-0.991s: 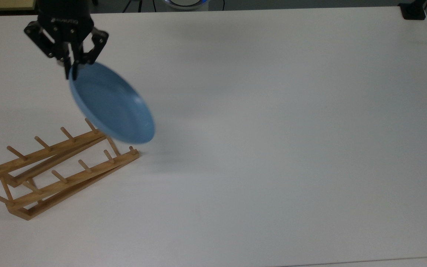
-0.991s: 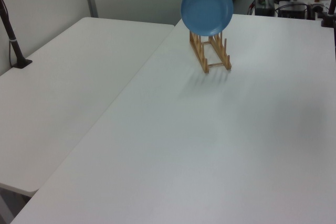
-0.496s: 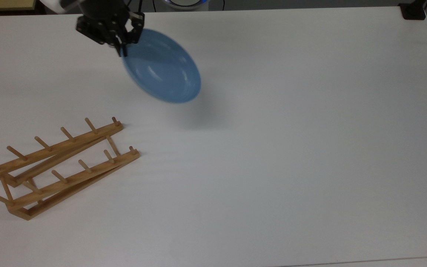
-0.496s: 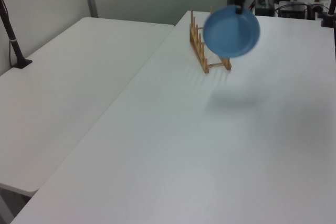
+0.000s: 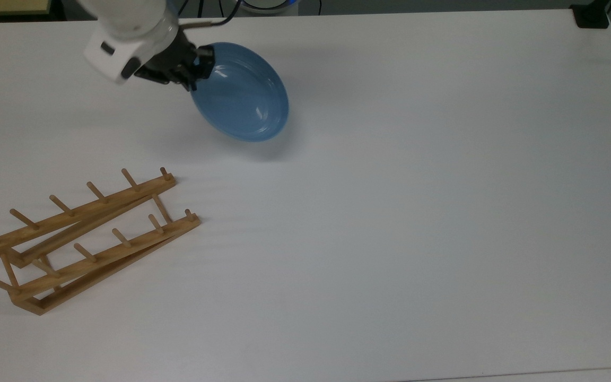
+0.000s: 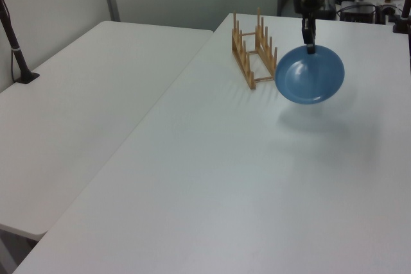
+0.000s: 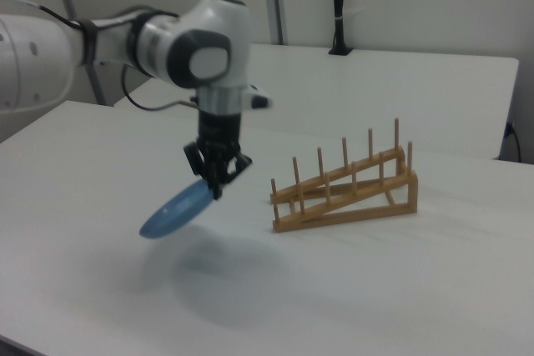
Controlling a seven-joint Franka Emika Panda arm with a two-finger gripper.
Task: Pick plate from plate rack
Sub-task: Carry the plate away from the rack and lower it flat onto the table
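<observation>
Light-blue plate (image 5: 242,98) | pinched by end effector (image 5: 193,79) | clear of plate rack (image 5: 85,239)

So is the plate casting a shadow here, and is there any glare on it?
In the top view the plate has small bright glints near its lower right rim and a soft shadow on the table just below it. In the left view a faint shadow lies below and right of the plate. In the right view a broad blurry shadow sits under the plate, held by the gripper.
</observation>
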